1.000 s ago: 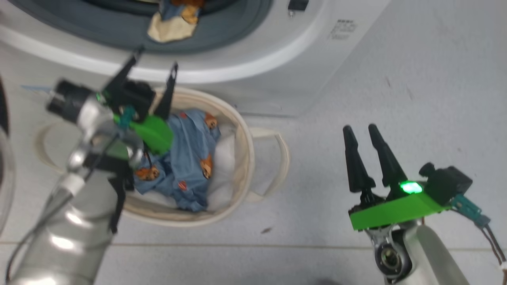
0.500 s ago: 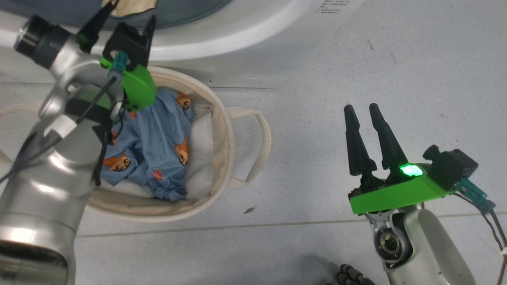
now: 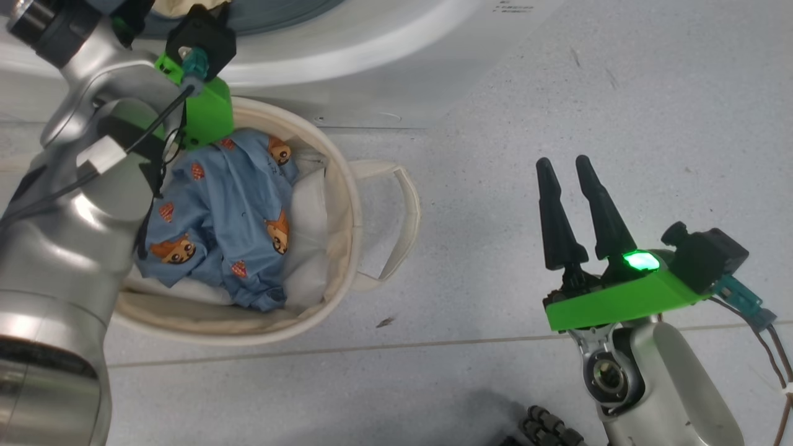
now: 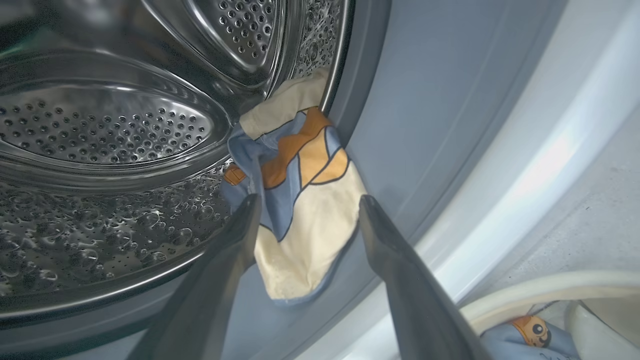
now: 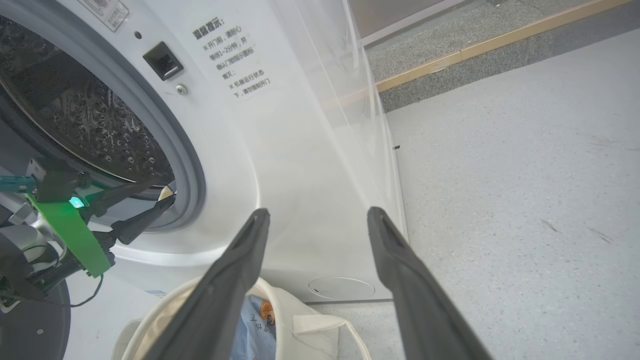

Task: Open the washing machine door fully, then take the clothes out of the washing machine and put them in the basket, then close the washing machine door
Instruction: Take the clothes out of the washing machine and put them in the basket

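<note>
The left claw points into the mouth of the washing machine, and straight ahead of it, between its two fingers, hangs the garment that is left to fetch: a blue, orange and cream piece draped over the lip of the drum and down the grey seal. Its long axis runs from the drum edge down toward the claw, roughly in line with the fingers, so a short push forward and a squeeze looks like all the next move needs. The fingers stand wide apart on either side of the cloth and grip nothing; whether they touch it cannot be told. The right claw is well apart to the side, low over the floor, also spread wide and empty, so the left arm is plainly the nearer one. The basket sits on the floor just in front of the machine, below the left arm, with blue printed clothes lying in it on a white sheet. The seal is smooth and sloped, so the loose cloth may slide, and the drum lip leaves little room for the fingers
</note>
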`<state>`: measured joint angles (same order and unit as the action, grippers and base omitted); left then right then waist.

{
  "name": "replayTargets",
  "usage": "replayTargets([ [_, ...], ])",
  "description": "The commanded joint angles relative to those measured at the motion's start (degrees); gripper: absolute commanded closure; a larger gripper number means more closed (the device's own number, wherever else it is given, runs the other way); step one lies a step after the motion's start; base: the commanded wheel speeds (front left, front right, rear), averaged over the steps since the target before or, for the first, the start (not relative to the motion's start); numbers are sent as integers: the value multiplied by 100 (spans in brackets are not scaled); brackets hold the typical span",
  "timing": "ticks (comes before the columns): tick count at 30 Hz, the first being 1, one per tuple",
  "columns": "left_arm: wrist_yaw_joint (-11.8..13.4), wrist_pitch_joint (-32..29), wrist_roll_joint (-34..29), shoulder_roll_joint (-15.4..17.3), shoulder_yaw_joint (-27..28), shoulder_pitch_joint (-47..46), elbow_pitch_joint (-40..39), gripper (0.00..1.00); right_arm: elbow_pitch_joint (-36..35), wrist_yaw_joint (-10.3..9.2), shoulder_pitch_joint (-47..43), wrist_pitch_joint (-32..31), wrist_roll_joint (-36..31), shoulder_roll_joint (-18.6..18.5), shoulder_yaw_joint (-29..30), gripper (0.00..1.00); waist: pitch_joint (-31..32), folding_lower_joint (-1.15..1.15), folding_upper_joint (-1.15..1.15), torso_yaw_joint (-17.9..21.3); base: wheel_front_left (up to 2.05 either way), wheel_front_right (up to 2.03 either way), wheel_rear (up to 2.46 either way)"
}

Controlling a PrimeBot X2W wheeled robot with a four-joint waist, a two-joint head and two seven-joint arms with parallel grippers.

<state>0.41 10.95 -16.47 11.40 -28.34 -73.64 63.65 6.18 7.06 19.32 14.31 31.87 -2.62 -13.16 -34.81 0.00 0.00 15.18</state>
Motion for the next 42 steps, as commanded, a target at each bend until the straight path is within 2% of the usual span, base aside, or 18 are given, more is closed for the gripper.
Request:
replayTargets([
  [1,-16,-5,-58,157,42,-271,-73,0,-186,43,-19,69,41,-26,-111,0,-19,0,0,-9,0,0,0],
  [7,-56,-332,-343,111,-318,-585,331,0,-207,43,-1,69,32,-26,-126,0,-103,0,0,-39,0,0,0],
  [15,-32,-506,-408,3,-503,-1003,625,0,-209,43,38,69,43,-26,-225,0,-226,0,0,5,0,0,0],
  [29,99,-356,-334,-140,-652,-1509,792,0,-232,43,80,69,143,-26,-389,0,-537,0,0,185,0,0,0],
  [33,-14,-283,-105,-222,-531,-1581,840,0,-231,43,92,69,171,-26,-412,0,-593,0,0,213,0,0,0],
  [36,-262,-285,362,-367,-183,-1561,885,0,-226,43,105,69,180,-26,-448,0,-617,0,0,219,0,0,0],
  [37,-328,-323,587,-417,4,-1556,901,3,-226,43,112,69,182,-26,-462,0,-625,0,0,219,0,0,0],
  [38,-387,-355,719,-453,100,-1560,913,13,-230,43,120,69,185,-26,-473,0,-635,0,0,218,0,0,0],
  [39,-446,-373,786,-478,132,-1569,923,69,-236,43,128,69,189,-26,-479,0,-645,0,0,218,0,0,0],
  [40,-491,-399,850,-495,163,-1582,932,89,-243,43,136,69,193,-26,-483,0,-658,0,0,218,0,0,0],
  [41,-534,-439,894,-508,174,-1595,941,100,-252,43,145,69,197,-26,-485,0,-676,0,0,216,0,0,0],
  [42,-569,-477,927,-518,177,-1614,949,100,-258,43,156,69,198,-26,-488,0,-695,0,0,214,0,0,0],
])
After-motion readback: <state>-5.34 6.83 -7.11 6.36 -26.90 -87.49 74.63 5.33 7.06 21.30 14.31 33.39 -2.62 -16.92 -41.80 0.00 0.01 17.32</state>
